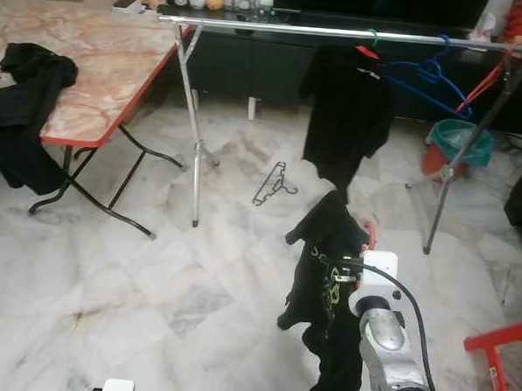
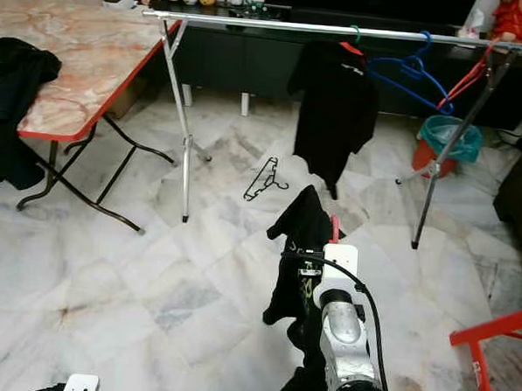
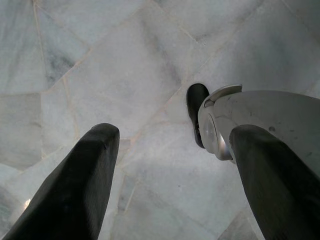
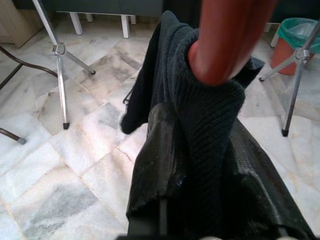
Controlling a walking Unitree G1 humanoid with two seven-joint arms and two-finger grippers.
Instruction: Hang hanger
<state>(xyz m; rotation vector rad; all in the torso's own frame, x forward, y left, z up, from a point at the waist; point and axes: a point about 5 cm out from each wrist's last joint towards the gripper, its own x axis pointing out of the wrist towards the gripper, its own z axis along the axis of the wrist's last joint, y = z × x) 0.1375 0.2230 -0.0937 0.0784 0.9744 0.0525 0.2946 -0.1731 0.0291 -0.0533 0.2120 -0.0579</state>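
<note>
My right gripper (image 1: pixel 361 244) is raised in front of me, shut on a red hanger (image 4: pixel 227 35) that carries a black shirt (image 1: pixel 323 260). The cloth is pinched between the fingers. Ahead stands a silver clothes rack; its rail (image 1: pixel 278 27) holds another black shirt (image 1: pixel 344 112) on a hanger, blue hangers (image 1: pixel 429 77) and a red hanger (image 1: pixel 486 80). A black wire hanger (image 1: pixel 275 185) lies on the floor under the rail. My left gripper (image 3: pixel 170 165) hangs low over the marble floor, open, with nothing between its fingers.
A folding table (image 1: pixel 101 73) with a red edge stands at the left, with black clothes (image 1: pixel 24 113) draped over it. A green bin (image 1: pixel 461 140) sits behind the rack's right leg. A red stool (image 1: pixel 502 348) is at my right. A dark TV cabinet (image 1: pixel 242 63) stands behind.
</note>
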